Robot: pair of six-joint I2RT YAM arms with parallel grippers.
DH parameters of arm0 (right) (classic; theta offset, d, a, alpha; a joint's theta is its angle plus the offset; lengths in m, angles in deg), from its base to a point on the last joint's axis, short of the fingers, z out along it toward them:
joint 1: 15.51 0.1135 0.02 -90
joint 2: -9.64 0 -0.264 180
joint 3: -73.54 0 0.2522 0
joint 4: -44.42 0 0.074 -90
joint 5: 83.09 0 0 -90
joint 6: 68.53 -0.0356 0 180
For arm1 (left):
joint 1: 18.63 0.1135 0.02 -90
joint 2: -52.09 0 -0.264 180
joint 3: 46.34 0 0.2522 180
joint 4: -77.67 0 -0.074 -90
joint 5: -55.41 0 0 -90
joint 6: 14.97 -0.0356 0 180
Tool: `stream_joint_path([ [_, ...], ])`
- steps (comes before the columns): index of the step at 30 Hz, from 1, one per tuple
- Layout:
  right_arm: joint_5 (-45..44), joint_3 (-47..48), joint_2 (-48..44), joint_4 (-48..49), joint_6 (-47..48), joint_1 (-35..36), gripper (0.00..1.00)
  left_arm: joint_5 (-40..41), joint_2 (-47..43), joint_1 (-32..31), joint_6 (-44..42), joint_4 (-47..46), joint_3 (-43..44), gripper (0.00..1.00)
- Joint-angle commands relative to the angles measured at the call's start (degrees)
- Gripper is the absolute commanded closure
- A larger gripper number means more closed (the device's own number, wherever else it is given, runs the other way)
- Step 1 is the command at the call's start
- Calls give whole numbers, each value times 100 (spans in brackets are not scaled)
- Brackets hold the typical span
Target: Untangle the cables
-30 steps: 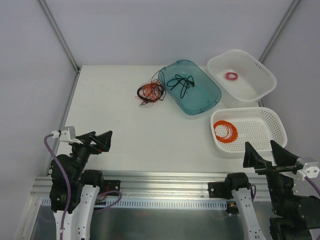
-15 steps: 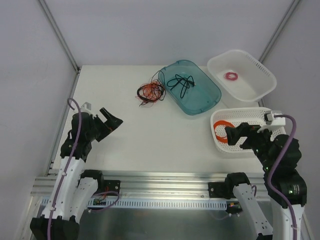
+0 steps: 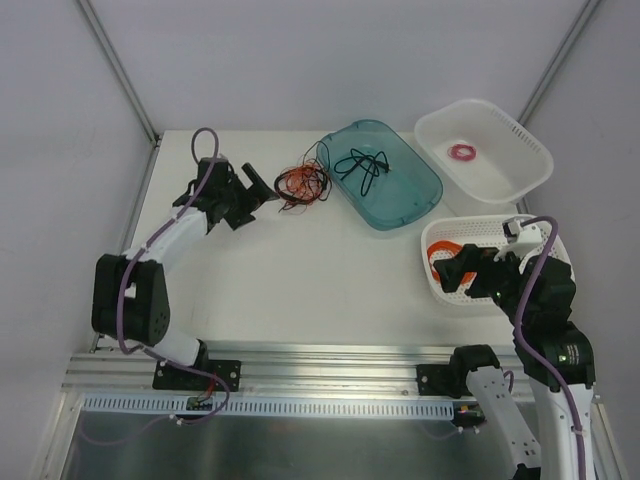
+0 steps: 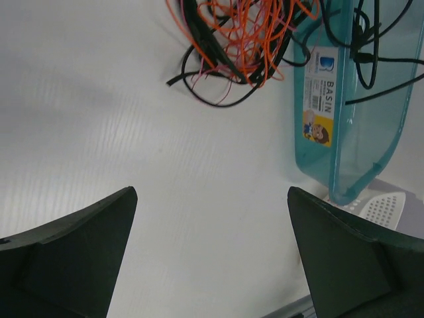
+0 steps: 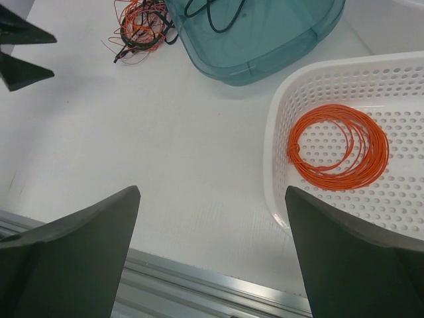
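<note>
My left pincer (image 3: 262, 190) has swung across the table (image 3: 300, 280) to just beside the cables (image 3: 302, 183), gaping empty; my right pincer (image 3: 462, 275), equally open, hangs by the near white basket (image 3: 552, 260).

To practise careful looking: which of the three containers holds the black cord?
The teal basin; the near white basket has an orange coil, the far white basket a pink ring.

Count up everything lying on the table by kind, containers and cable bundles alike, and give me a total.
Teal basin: 1
White baskets: 2
Tangle of red and black wires: 1
Black cord, in the basin: 1
Orange coil: 1
Pink coil: 1
Total: 7
</note>
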State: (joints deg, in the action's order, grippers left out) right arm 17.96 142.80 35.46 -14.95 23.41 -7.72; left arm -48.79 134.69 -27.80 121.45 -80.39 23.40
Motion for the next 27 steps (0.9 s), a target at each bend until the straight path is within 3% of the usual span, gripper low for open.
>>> stream_joint_path([
  [1, 178, -48, 10, 385, -44, -14, 3, 391, 911, -225, -115, -405, 851, 1],
  [10, 336, -330, 89, 561, 96, -15, 3, 918, 3056, -682, -361, -476, 2635, 1],
  [16, 618, -409, 195, 597, 325, -15, 3, 1287, 4033, -885, -458, -450, 3611, 1],
  [20, 679, -418, 230, 597, 378, -6, 3, 2042, 4290, -990, -449, -257, 3823, 19],
  [23, 749, -453, 256, 632, 387, -14, 3, 2219, 4343, -999, -475, -125, 3753, 40],
  [24, 750, -453, 265, 640, 395, -15, 3, 2306, 4325, -999, -536, -89, 3718, 58],
  [27, 811, -435, 291, 623, 387, -6, 3, 2412, 4246, -990, -694, 7, 3481, 82],
])
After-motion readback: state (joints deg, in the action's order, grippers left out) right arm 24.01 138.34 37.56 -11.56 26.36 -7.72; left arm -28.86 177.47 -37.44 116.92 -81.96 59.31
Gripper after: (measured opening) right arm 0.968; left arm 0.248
